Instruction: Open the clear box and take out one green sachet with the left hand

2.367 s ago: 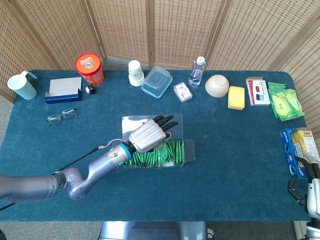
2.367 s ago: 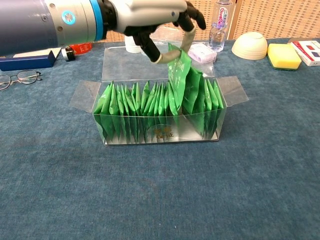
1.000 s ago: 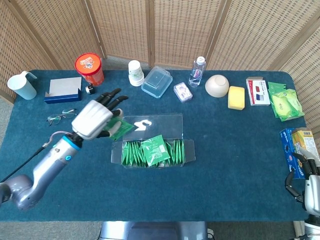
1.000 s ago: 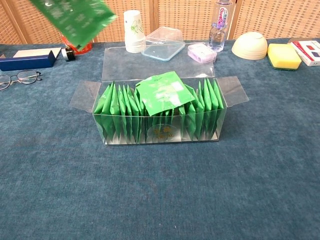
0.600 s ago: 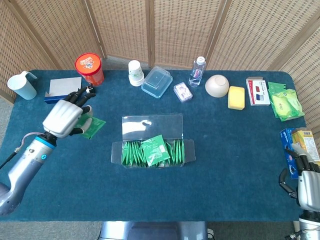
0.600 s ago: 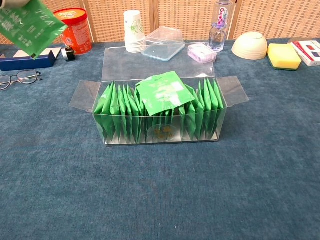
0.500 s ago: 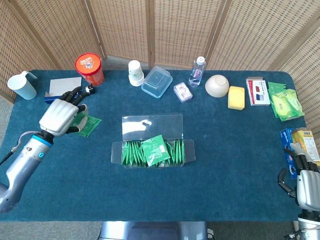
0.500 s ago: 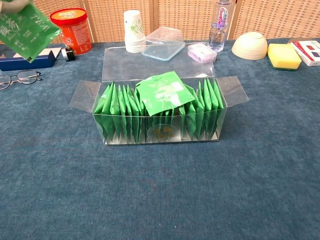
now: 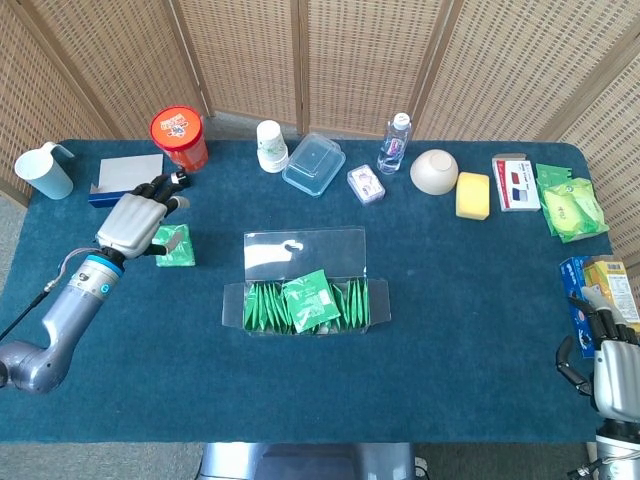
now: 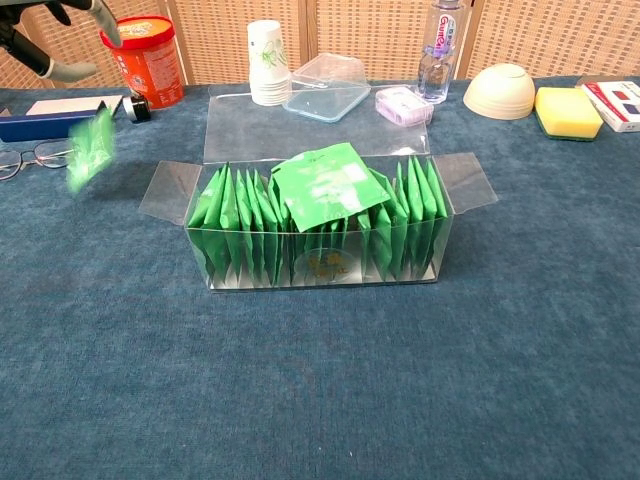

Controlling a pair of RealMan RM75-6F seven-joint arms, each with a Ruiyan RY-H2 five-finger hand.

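the left hand point(image 9: 138, 222) hangs with fingers apart, holding nothing; the green sachet point(image 10: 91, 148), blurred just below it, looks released to fall on the table point(image 9: 450, 300). right of it the box point(image 9: 306, 290) stands lid open. far right, the right hand's point(image 9: 618, 375) state is unclear.

This looks like a staged robot test area, not a lived-in room. A bench point(image 9: 450, 330) draped in blue cloth stands before woven folding screens point(image 9: 330, 60). Unrelated household goods line its far edge: a water bottle point(image 9: 394, 143), bowl point(image 9: 434, 171), sponge point(image 9: 473, 195) and paper cups point(image 9: 271, 146).
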